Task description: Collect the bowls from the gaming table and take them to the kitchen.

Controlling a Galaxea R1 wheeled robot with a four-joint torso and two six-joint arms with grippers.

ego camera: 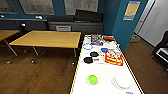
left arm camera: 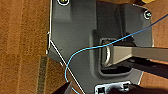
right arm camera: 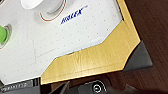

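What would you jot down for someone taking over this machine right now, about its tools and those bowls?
Tools: whether the left or right one is open or shut can't be told.
Things: a lime-green bowl and a white bowl sit on the near end of the gaming table; the right wrist view looks down on that end's corner. Farther along lie two black discs, a blue-rimmed plate and a red printed box.
Done: robot stands at the table.
Left: both bowls are untouched; the kitchen run remains.
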